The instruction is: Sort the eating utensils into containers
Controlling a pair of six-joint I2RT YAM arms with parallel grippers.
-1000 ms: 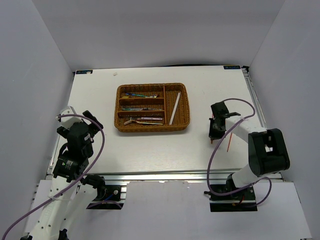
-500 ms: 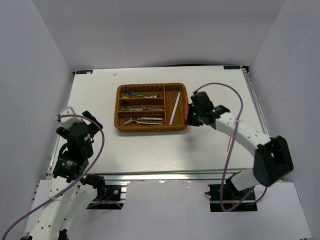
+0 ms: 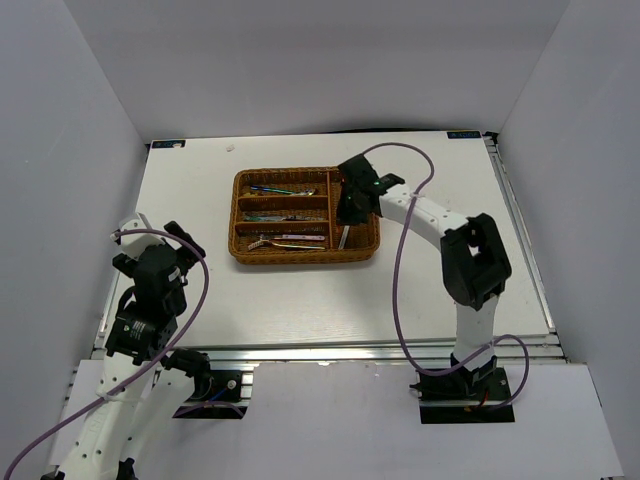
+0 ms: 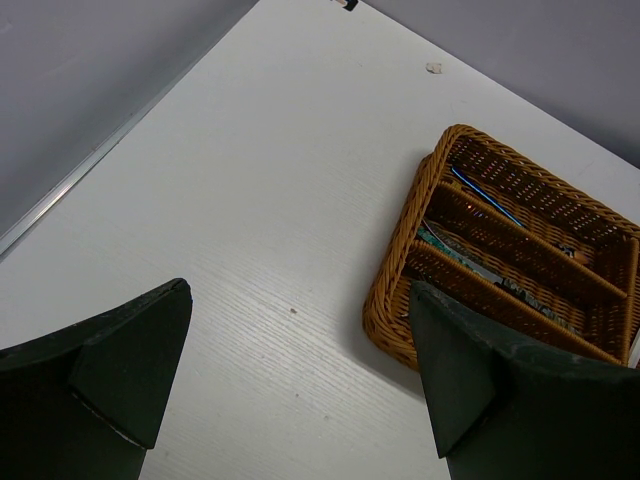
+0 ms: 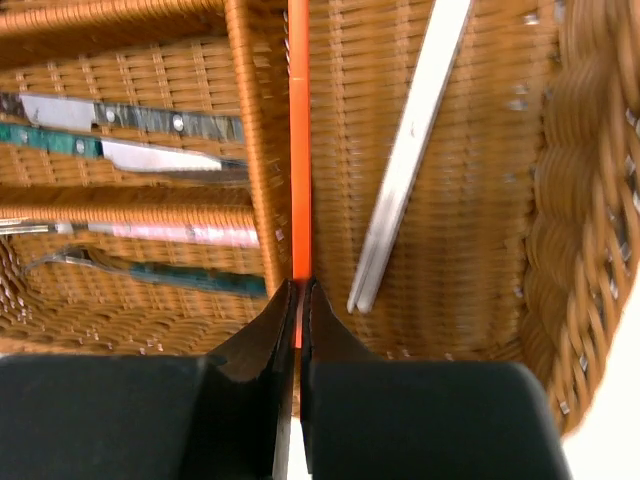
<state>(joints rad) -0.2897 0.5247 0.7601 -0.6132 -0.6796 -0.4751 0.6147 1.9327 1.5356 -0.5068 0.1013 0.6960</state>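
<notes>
orange chopstick (image 5: 298, 150): far end cut by top edge of right wrist view; near end hidden between right gripper (image 5: 298, 295) fingers
white chopsticks (image 5: 412, 150): far ends cut off likewise
wicker tray (image 4: 395, 300): right end runs out of left wrist view
cutlery (image 3: 282, 215) in long slots: too small from top view to tell kinds

Robotics lab cell: white panels (image 3: 90, 110) box in a white table (image 3: 300, 300); 2 cabled arms (image 3: 150, 290) bolted to its aluminium rail (image 3: 330, 352)
</notes>
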